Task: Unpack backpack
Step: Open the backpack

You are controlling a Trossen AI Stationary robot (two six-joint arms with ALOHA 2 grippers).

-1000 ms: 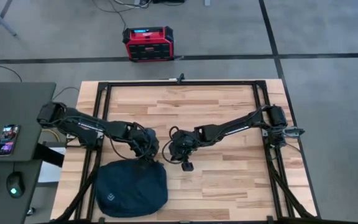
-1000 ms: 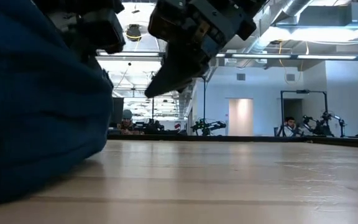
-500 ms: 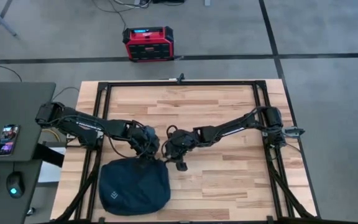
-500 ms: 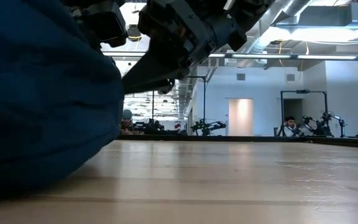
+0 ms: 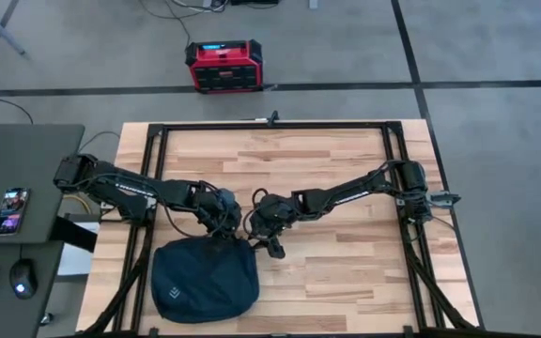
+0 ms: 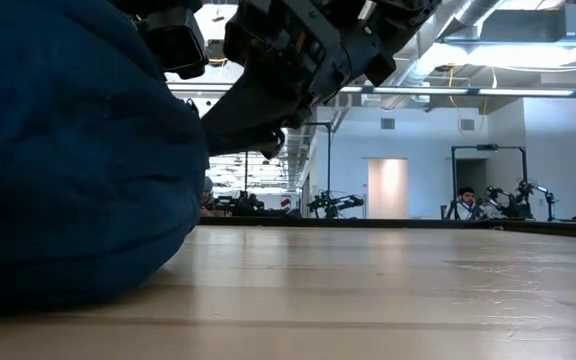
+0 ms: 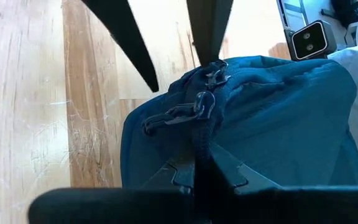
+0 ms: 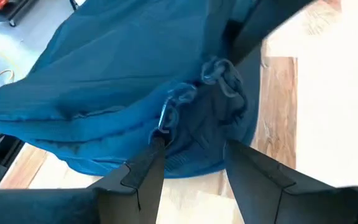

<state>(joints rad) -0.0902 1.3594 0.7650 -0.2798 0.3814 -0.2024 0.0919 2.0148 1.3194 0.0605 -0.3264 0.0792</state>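
Observation:
The dark navy-teal backpack (image 5: 205, 282) lies on its back at the table's near left, its pale logo (image 5: 169, 300) facing up. Its top end, with two zipper pulls (image 8: 166, 118), points toward the far edge. My left gripper (image 5: 227, 228) is shut on that top end. My right gripper (image 5: 272, 246) is open just to the right of it. In the right wrist view its fingers (image 8: 145, 168) stand either side of the zipper pulls. In the low view the backpack (image 6: 68, 170) fills the left, with both grippers above it. My left gripper pinches a ridge of fabric along the zipper line (image 7: 199, 146) at the backpack's top end, between its two fingers. It comes slanting down from the far left. The top end is gathered up while the body lies on the table. My right gripper: one fingertip (image 8: 156, 146) is close to a zipper pull; whether it touches, I cannot tell.
A red-black box (image 5: 224, 66) stands on the floor beyond the far edge. A desk at the left carries a phone (image 5: 12, 208) and a mouse (image 5: 22, 279). A black frame (image 5: 270, 125) borders the table. Bare wood (image 5: 364, 272) lies to the right.
My right gripper has moved toward the table's left, closing in on the backpack's top end. The backpack's right side has bulged and shifted a little toward the table's right while my left gripper has kept its hold.

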